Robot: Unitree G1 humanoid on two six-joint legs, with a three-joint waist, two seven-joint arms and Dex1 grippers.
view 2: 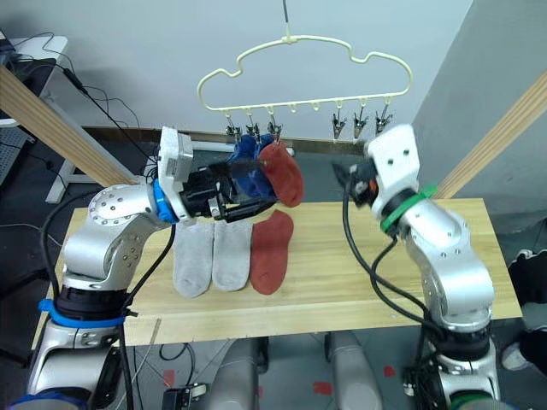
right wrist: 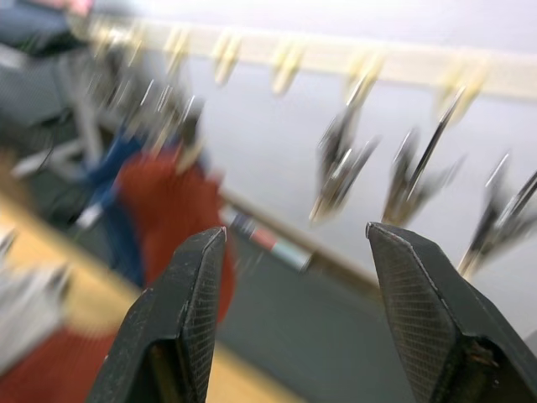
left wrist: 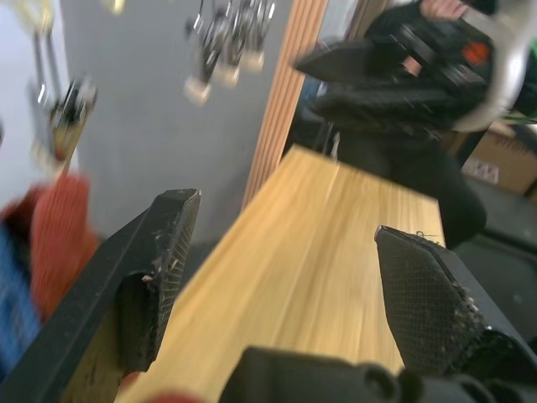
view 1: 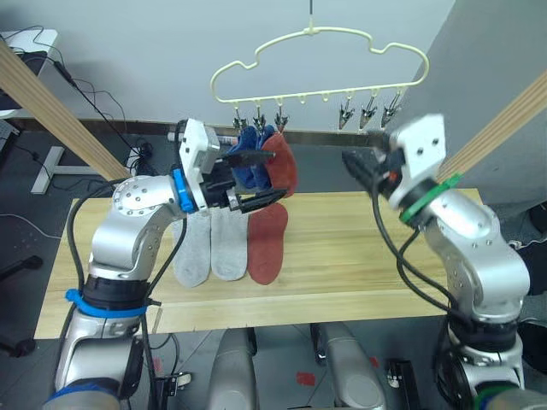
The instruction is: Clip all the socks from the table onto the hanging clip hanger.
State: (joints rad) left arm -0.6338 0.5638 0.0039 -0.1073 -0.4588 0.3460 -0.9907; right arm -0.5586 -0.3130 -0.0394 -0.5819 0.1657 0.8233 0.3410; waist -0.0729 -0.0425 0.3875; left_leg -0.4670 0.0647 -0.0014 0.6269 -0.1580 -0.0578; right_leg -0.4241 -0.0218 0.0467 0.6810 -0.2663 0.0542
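Fingers of the left gripper (view 1: 256, 179) and right gripper (right wrist: 294, 327) stand part open, empty. Three socks hang on the clip hanger (view 1: 320, 51); next, grasp the rust-red sock (view 1: 267, 243) below it.

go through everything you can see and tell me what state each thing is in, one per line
clip hanger: hanging by its hook, three clips filled, three free
blue socks: two, clipped and hanging
hanging rust-red sock: clipped beside the blue ones
grey socks: two, flat on the table
rust-red sock on the table: lying flat, unclipped
left tool: open, empty, by the hanging socks
right tool: open, empty, below the free clips
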